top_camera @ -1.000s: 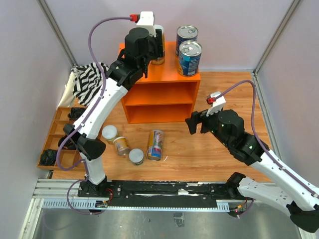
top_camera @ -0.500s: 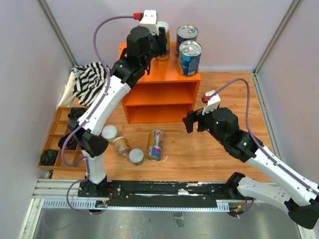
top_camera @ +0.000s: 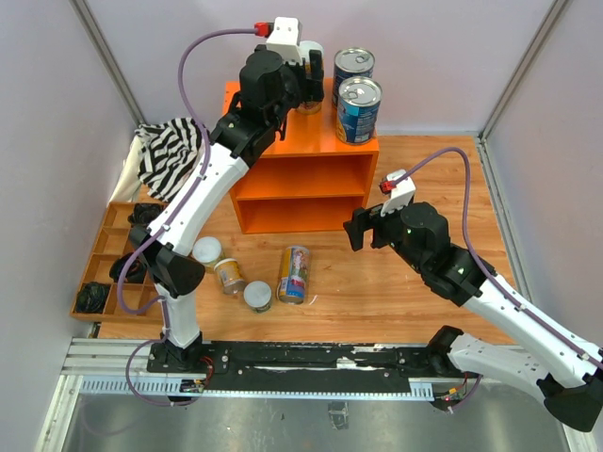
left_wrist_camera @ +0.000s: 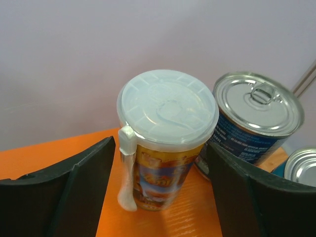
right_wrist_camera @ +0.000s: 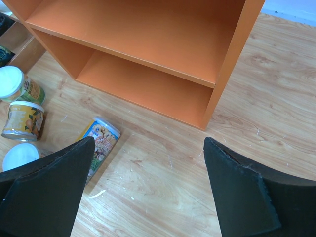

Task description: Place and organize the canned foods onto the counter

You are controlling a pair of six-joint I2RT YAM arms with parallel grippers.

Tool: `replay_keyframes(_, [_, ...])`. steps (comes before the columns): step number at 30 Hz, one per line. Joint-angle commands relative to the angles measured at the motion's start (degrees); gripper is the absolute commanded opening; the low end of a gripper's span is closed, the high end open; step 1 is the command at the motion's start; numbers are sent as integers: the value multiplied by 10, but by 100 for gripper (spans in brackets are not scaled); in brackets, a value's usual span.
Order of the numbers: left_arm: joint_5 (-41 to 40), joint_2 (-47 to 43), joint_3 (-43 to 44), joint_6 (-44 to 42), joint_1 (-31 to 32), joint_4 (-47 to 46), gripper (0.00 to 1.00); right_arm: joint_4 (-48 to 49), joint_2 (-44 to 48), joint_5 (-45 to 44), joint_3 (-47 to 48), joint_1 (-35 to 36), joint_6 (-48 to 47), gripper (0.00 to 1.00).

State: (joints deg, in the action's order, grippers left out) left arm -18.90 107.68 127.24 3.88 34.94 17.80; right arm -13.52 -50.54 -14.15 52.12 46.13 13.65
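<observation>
The orange counter (top_camera: 283, 118) stands at the back of the table. Two wide blue-labelled cans (top_camera: 358, 108) stand on its top right. A tall slim can with a white lid (left_wrist_camera: 168, 106) stands upright on the top, left of a blue can (left_wrist_camera: 256, 116). My left gripper (left_wrist_camera: 162, 163) is open around the slim can, with gaps on both sides; in the top view (top_camera: 303, 83) it hides most of it. My right gripper (right_wrist_camera: 149, 143) is open and empty above the floor by the counter's front right (top_camera: 361, 231). A second slim can (top_camera: 294, 273) lies on the table beside three small yellowish cans (top_camera: 229, 275).
A low brown compartmented tray (top_camera: 99, 250) with dark items sits at the left, and a striped cloth (top_camera: 170, 151) lies behind it. Grey walls close in the back and sides. The counter's inner shelf (right_wrist_camera: 148, 39) holds nothing.
My left gripper and the slim can have shifted right and back along the counter top, toward the blue cans. My right gripper has moved slightly left toward the counter.
</observation>
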Motion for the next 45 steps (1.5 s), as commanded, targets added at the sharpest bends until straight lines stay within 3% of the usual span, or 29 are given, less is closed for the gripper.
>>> replay_keyframes(1, [9,-3,1,-5,-3,-51,84,11,4,-10,9,6,-5,93])
replay_keyframes(11, [-1,-26,-17,8,-3,-54,91,2,13,-10,8,6,-6,93])
replay_keyframes(20, [-27,-157,-129,57,-2,-33,93,-2,2,-1,-2,8,17,93])
replay_keyframes(34, [-74,-388,-490,177,101,41,90,7,9,1,-57,17,80,93])
replay_keyframes(45, [-104,-447,-708,281,190,48,88,0,34,-23,-94,25,120,94])
